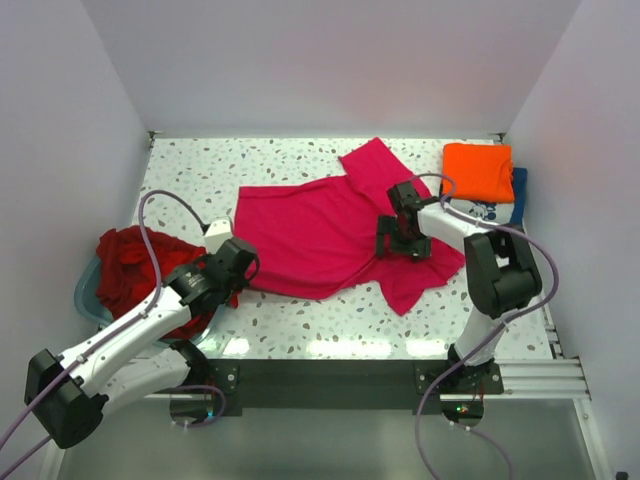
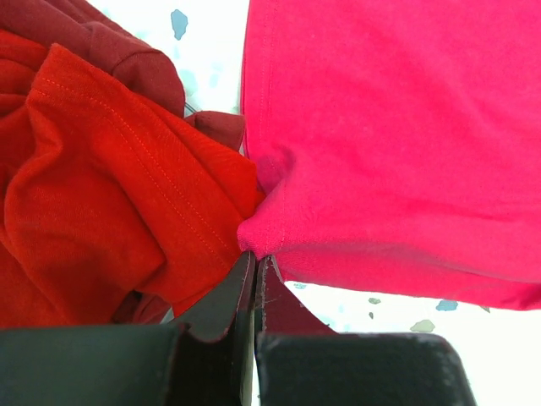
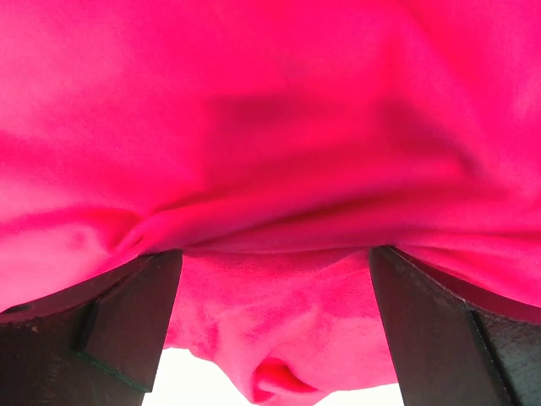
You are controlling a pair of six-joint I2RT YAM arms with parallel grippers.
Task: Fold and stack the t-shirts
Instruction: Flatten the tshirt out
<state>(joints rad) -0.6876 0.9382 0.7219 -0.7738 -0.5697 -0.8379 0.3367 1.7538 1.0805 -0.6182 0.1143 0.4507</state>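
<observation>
Speckled bench from above: magenta-pink shirt spread mid-bench, dark red shirts heaped at left, orange shirt folded back right. Left wrist cam: left tool pinches the pink shirt's edge, right beside the red heap. Right wrist cam: right tool is spread wide over bunched pink cloth.

Bare bench at the back left and along the near edge.
The magenta t-shirt covers the middle; dark red t-shirts in the tub block the left, the orange t-shirt the back-right corner.
</observation>
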